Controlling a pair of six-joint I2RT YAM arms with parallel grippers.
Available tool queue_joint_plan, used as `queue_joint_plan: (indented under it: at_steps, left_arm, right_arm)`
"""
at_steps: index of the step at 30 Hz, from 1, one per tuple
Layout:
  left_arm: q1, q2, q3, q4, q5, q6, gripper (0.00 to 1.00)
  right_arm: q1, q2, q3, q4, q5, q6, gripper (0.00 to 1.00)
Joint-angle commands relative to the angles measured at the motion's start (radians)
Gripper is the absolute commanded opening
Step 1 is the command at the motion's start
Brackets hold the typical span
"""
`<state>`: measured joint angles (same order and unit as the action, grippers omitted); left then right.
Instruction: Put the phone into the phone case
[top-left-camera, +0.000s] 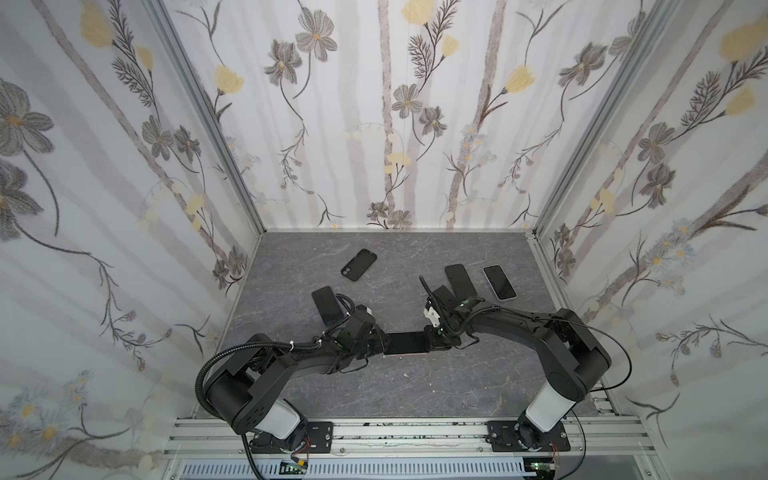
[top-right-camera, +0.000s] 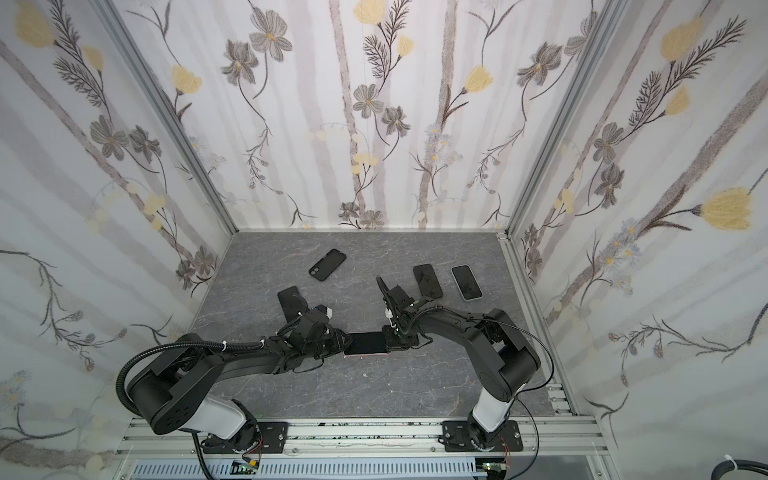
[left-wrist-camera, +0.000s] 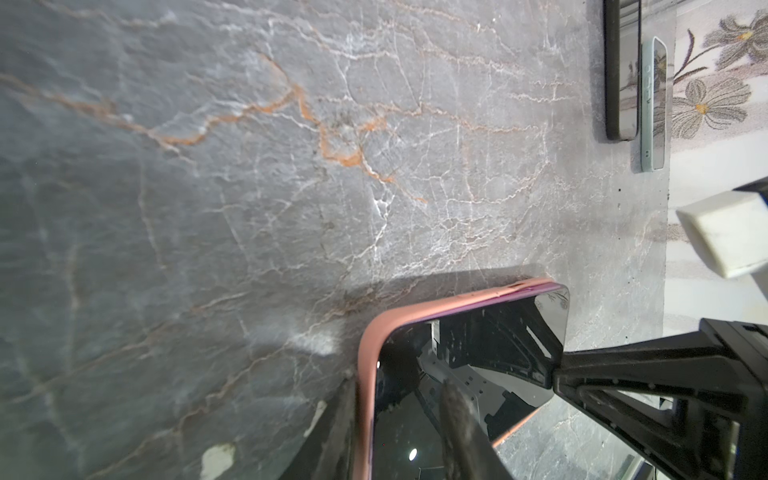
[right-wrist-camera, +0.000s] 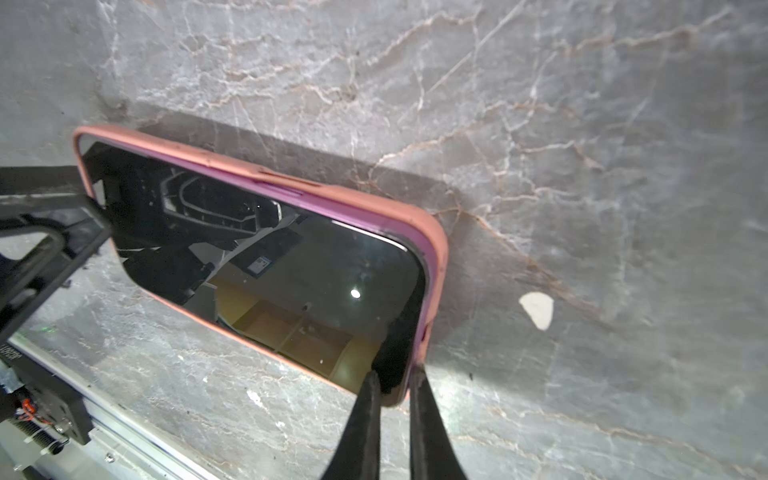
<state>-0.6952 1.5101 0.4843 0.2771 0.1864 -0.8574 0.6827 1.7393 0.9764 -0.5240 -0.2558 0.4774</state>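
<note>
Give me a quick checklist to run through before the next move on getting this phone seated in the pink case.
1. Phone end by left gripper inside the rim: ok.
2. Phone end by right gripper inside the rim: not ok, purple side still shows.
3. Right gripper pinching the end wall of the pink case: ok.
4. Left gripper's hold: cannot tell, its jaws straddle that end.
5. Spare phones clear of the work: ok.

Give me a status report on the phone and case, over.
Left gripper open, straddling pink case end. Right gripper shut on its rim. Phone sits partly inside case. Nothing obstructing.
</note>
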Motion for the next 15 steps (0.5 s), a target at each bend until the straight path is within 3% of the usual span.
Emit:
queue_joint_plan:
  at_steps: [1, 15]
  left_arm:
    - [-0.004, -0.004, -0.008, -0.221, -0.006, -0.009, 0.37]
    - [0.023, -0.064, 0.046, -0.289, -0.057, 0.028, 0.39]
  right_arm:
    - [0.018, 0.042, -0.010, -0.056, 0.216, -0.006, 0.13]
    - [0.015, -0.114, 0.159, -0.147, 0.150, 0.007, 0.29]
